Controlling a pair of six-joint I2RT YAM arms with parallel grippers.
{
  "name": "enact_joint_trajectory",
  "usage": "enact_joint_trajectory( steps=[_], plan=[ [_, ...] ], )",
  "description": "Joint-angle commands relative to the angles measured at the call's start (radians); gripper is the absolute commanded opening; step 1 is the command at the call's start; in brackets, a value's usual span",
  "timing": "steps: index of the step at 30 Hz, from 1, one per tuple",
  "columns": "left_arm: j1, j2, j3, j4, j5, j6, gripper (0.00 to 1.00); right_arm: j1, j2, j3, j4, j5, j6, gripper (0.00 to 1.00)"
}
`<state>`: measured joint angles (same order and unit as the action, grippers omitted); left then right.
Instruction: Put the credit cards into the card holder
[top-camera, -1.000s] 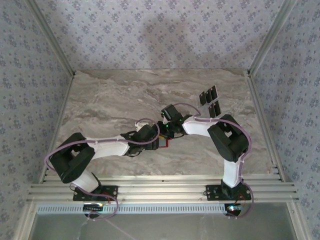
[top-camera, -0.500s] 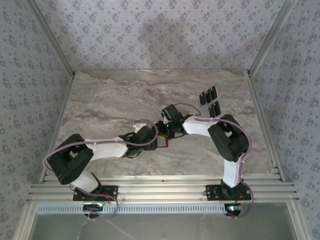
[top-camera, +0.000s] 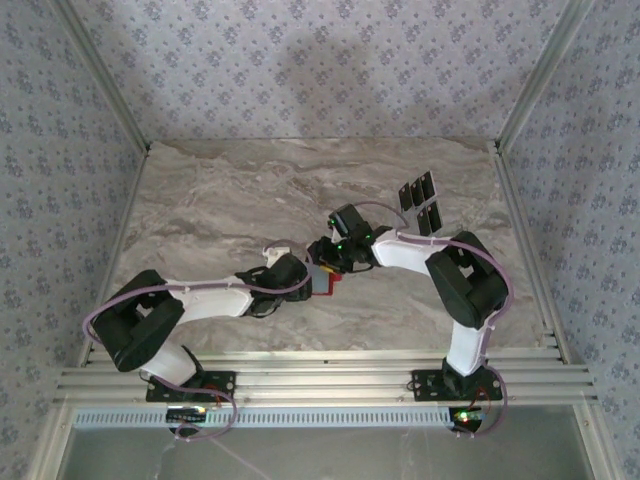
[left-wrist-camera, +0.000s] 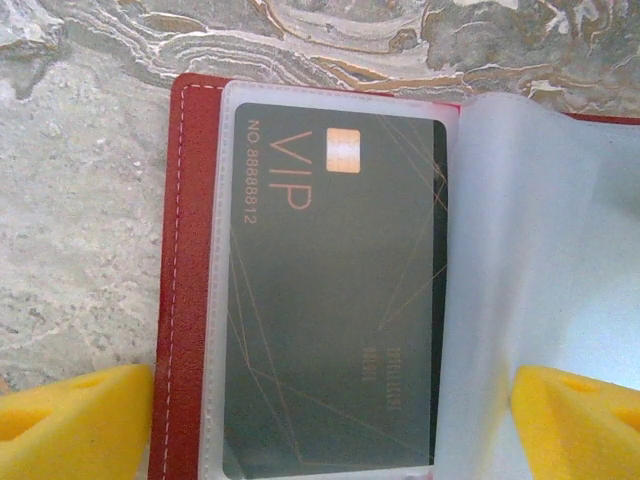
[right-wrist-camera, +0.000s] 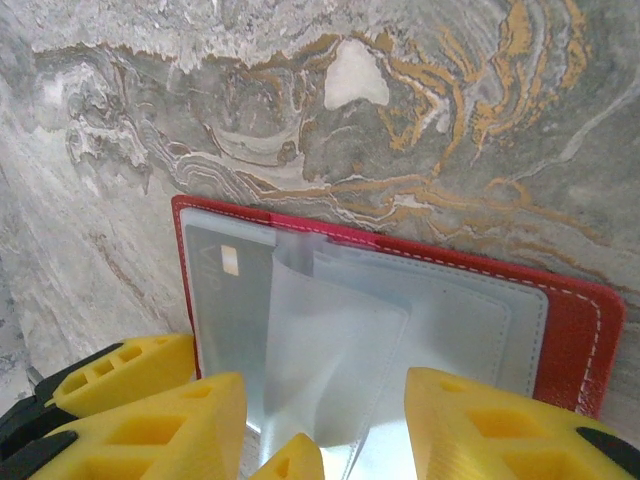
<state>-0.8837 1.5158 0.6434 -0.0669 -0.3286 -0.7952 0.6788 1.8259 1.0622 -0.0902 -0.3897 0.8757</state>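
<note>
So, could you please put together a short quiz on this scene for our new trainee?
1. True or false: a black card printed VIP already sits in a clear sleeve of the red card holder.
2. Multiple choice: where on the table do the loose credit cards lie? A: by the near left corner. B: toward the far right corner. C: stacked on the card holder.
3. Fill in the gap: the card holder lies ____ on the table (open or shut).

Key: 1 true; 2 B; 3 open.
</note>
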Motion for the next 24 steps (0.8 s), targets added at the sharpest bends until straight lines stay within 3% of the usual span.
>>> enact_joint_trajectory(
  steps=[1,24],
  plan=[
    [0.013,-0.007,-0.035,-0.099,-0.012,-0.019,0.92,0.016,0.01,-0.002,-0.016,0.005,0.008,0.48],
    [0.02,-0.011,-0.038,-0.091,-0.006,-0.014,0.92,0.021,0.085,0.007,0.028,0.014,0.015,0.5]
  ],
)
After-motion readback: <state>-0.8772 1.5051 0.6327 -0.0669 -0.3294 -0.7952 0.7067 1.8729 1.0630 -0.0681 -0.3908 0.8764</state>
